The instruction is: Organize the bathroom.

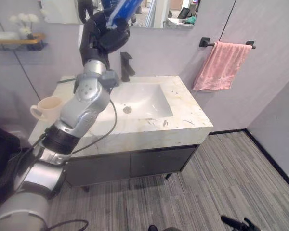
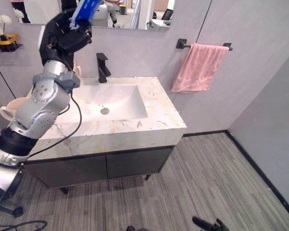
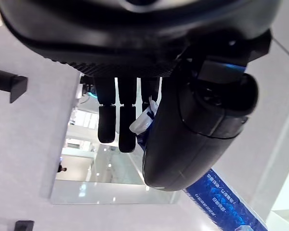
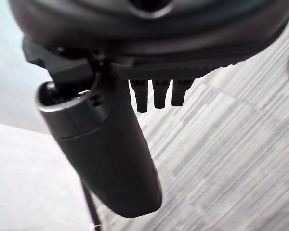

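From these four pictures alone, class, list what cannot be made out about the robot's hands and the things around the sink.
- Blue packet in the left hand: its upper end is cut off by the left eye view's top edge.
- Cup: partly hidden behind the left arm.
- Right hand: the right wrist view shows floor past it, so where it hangs is unclear.
- Shelf items: too small to identify.

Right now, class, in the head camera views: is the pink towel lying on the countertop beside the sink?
No: the pink towel hangs from the black wall bar, to the right of and apart from the marble countertop.
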### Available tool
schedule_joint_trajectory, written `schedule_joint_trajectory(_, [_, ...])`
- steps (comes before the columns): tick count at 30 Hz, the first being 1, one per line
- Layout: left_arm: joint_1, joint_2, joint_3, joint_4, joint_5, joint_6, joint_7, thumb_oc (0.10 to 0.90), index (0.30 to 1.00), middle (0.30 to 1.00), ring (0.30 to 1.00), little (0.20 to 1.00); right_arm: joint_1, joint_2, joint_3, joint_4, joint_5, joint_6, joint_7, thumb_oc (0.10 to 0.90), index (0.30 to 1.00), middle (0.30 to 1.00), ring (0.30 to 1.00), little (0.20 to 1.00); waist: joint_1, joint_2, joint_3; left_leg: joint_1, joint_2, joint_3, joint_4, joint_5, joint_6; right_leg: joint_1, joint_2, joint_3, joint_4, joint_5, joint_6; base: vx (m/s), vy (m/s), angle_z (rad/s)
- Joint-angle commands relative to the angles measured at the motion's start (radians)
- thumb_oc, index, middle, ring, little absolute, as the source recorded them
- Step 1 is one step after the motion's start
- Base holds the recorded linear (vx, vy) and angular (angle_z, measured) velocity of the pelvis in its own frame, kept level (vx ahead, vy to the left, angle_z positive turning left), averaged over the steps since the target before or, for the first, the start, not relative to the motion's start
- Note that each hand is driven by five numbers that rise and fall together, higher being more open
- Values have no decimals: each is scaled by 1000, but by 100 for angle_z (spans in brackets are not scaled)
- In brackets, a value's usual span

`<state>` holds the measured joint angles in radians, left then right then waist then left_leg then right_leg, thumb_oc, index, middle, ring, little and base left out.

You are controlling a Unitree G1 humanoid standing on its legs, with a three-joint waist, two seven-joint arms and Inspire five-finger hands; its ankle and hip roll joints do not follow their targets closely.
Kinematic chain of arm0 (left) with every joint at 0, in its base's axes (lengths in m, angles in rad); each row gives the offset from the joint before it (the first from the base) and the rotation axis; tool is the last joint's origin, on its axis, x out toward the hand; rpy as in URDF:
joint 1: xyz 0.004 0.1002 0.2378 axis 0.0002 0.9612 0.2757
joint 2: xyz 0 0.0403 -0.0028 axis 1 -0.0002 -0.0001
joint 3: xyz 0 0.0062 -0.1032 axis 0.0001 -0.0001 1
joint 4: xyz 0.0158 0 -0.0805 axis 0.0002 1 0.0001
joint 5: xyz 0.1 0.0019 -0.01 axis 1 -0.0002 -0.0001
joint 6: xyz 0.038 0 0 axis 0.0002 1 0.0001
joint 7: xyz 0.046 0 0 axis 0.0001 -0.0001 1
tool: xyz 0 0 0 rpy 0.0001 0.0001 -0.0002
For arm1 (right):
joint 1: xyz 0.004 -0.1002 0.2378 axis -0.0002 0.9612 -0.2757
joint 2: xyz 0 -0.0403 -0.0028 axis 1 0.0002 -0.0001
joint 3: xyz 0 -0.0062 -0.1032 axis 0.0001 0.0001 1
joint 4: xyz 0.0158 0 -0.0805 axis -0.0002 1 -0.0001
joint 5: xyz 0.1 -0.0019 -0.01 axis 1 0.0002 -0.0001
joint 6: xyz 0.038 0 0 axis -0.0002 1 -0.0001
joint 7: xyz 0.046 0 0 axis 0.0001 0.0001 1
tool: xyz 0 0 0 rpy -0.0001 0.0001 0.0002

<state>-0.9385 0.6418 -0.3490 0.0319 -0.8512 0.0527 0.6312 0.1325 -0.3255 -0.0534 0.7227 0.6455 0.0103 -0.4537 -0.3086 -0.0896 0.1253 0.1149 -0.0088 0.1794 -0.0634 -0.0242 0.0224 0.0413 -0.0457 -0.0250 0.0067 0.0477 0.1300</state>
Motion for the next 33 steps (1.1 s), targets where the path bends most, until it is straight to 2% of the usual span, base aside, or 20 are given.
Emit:
schedule_joint_trajectory(1, [-250,111,-25,129,-48,-90,-42,400,300,300,300,300,-10,-190,-183,-202,-37,-126,-91,800,900,900,900,900,-23,25,-101,37,-25,29,13,-53,17,-83,57,20,91,13,67,30,-17,-10])
schedule_joint_trajectory(3, [-284,138,-33,162,-81,-81,-49,400,300,300,300,300,-41,-246,-247,-319,-27,-131,-81,800,900,900,900,900,-23,35,-107,42,-26,30,9,-58,18,-74,60,23,88,-2,69,13,-2,-5])
schedule_joint_trajectory(5, [-318,150,-50,185,-97,-71,-48,400,300,300,300,300,-90,-317,-285,-416,-37,-109,-76,800,900,900,900,900,-19,43,-111,44,-29,28,7,-64,19,-68,62,24,83,-16,68,4,21,-10])
schedule_joint_trajectory(8, [-371,143,-86,209,-119,-64,-23,400,300,300,300,300,-206,-454,-291,-522,-88,-77,-111,800,900,900,900,900,-6,49,-113,42,-34,21,0,-66,17,-68,62,24,83,-24,71,-29,25,-21])
schedule_joint_trajectory(9, [-382,143,-91,217,-122,-64,-23,400,300,300,300,300,-225,-469,-287,-526,-99,-86,-112,800,900,900,900,900,-4,49,-113,37,-34,24,0,-59,15,-74,62,25,82,-17,70,-15,34,-20])
schedule_joint_trajectory(10, [-408,131,-111,244,-126,-60,-20,400,300,300,300,300,-311,-545,-271,-544,-149,-65,-130,800,900,900,900,900,0,50,-116,43,-35,17,-6,-63,13,-70,61,22,82,-25,73,-26,20,-14])
schedule_joint_trajectory(12, [-437,117,-126,273,-124,-59,-17,400,300,300,300,300,-427,-629,-233,-559,-225,-59,-146,800,900,900,900,900,4,52,-116,43,-36,13,-12,-58,9,-69,62,20,78,-30,74,-36,42,-10])
schedule_joint_trajectory(13, [-451,110,-133,290,-120,-59,-17,400,300,300,300,300,-498,-669,-201,-568,-232,-36,-151,800,900,900,900,900,8,50,-117,40,-35,14,-11,-51,6,-70,61,18,77,-27,72,-44,63,-8])
schedule_joint_trajectory(15, [-472,98,-144,309,-123,-61,-8,400,300,300,300,300,-628,-720,-126,-588,-254,-38,-148,800,900,900,900,900,13,51,-117,42,-37,10,-13,-54,4,-64,60,14,75,-39,70,-35,57,-9])
schedule_joint_trajectory(18, [-484,91,-153,319,-118,-62,2,400,300,300,300,300,-760,-736,-39,-605,-223,-34,-115,800,900,900,900,900,19,53,-120,41,-37,8,-17,-50,2,-58,59,10,71,-44,67,-40,44,-9])
schedule_joint_trajectory(20, [-501,83,-166,334,-119,-62,9,400,300,300,300,300,-896,-726,49,-606,-113,-54,-26,800,900,900,900,900,35,50,-128,31,-38,5,-21,-38,-4,-53,56,3,58,-36,62,-60,38,-6])
schedule_joint_trajectory(21, [-503,84,-165,339,-121,-63,7,400,300,300,300,300,-926,-723,70,-600,-81,-60,-4,800,900,900,900,900,35,51,-129,29,-38,5,-21,-37,-5,-53,55,3,56,-36,62,-43,30,-6])
schedule_joint_trajectory(23, [-509,84,-166,360,-125,-70,-10,400,300,300,300,300,-1012,-690,124,-609,60,-61,73,800,900,900,900,900,47,49,-135,23,-37,5,-21,-32,-8,-49,51,-6,49,-36,59,-48,26,-2])
schedule_joint_trajectory(24, [-510,86,-165,362,-126,-71,-12,400,300,300,300,300,-1021,-689,130,-607,77,-62,81,800,900,900,900,900,46,50,-135,22,-37,5,-21,-32,-8,-49,51,-6,48,-36,59,-50,20,-3])
schedule_joint_trajectory(26, [-518,85,-173,400,-129,-89,-43,400,300,300,300,300,-1100,-644,175,-604,201,-57,136,800,900,900,900,900,59,50,-140,19,-36,8,-20,-30,-10,-45,48,-16,43,-38,56,-57,21,-2])
schedule_joint_trajectory(30, [-535,92,-187,436,-151,-109,-77,400,300,300,300,300,-1189,-602,224,-587,370,-11,187,800,900,900,900,900,74,53,-148,12,-37,8,-21,-27,-14,-37,46,-22,32,-39,54,-36,8,-5])
schedule_joint_trajectory(33, [-542,90,-206,456,-170,-124,-102,400,300,300,300,300,-1254,-535,265,-569,534,30,237,800,900,900,900,900,91,56,-159,3,-38,7,-21,-22,-17,-30,45,-32,19,-39,50,-34,-7,-4])
